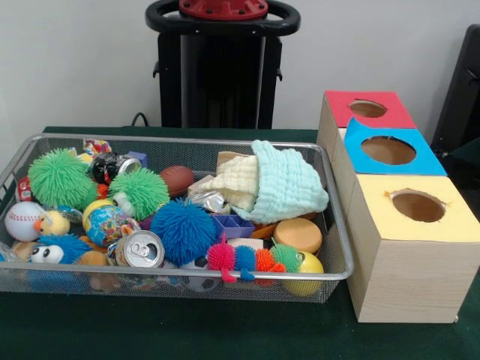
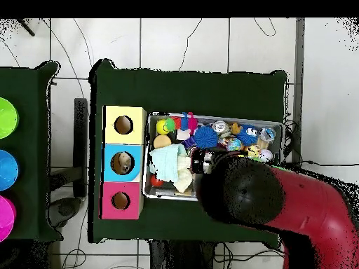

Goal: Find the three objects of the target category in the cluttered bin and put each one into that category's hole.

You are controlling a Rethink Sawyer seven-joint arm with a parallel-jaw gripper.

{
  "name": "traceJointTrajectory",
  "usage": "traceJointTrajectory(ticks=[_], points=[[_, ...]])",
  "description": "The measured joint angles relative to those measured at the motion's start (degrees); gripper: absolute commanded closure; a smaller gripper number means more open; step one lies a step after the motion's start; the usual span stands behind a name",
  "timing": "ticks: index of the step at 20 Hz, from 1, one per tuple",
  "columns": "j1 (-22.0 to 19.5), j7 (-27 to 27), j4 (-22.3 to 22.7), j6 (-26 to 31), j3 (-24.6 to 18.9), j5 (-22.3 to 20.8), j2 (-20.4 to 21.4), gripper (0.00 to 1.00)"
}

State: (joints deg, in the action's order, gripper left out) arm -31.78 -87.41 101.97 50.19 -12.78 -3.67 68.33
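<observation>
Overhead view: arm over wire bin, gripper hidden beneath — jaw state cannot tell. Something pale shows inside blue box hole; red hole, yellow hole look empty. Bin full — sorting mostly ahead.

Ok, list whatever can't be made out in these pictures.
- Jaws: overhead view, hidden under the arm; the front view shows none.
- Bin corner nearest the arm: overhead view, covered by it.
- Whatever lies beneath the cloths: front view.
- Item in the blue box's hole: overhead view, too small.
</observation>
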Motion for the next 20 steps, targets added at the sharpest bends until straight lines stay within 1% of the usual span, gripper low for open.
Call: traceJointTrajectory(ticks=[1,4,7,10,12,13,15,16,20], points=[[-1.68,0.00,-0.02,-1.49,0.01,0.00,-1.23,0.00],[-4.69,0.00,-0.07,-3.42,0.01,-0.06,-4.00,0.00],[-6.73,0.00,-0.14,-4.28,0.02,-0.19,-6.30,0.00],[-9.52,0.00,-0.60,-4.96,-0.01,-1.26,-10.30,0.00],[-10.38,0.00,-0.85,-4.98,-0.10,-1.86,-11.73,0.00],[-11.40,0.00,-1.15,-4.98,-0.34,-2.59,-13.47,0.00],[-12.16,0.00,-1.36,-4.99,-0.63,-3.09,-14.72,0.00],[-12.90,0.00,-1.58,-4.98,-1.03,-3.68,-16.05,0.00],[-14.10,0.00,-2.24,-4.99,-2.11,-5.07,-18.68,0.00]])
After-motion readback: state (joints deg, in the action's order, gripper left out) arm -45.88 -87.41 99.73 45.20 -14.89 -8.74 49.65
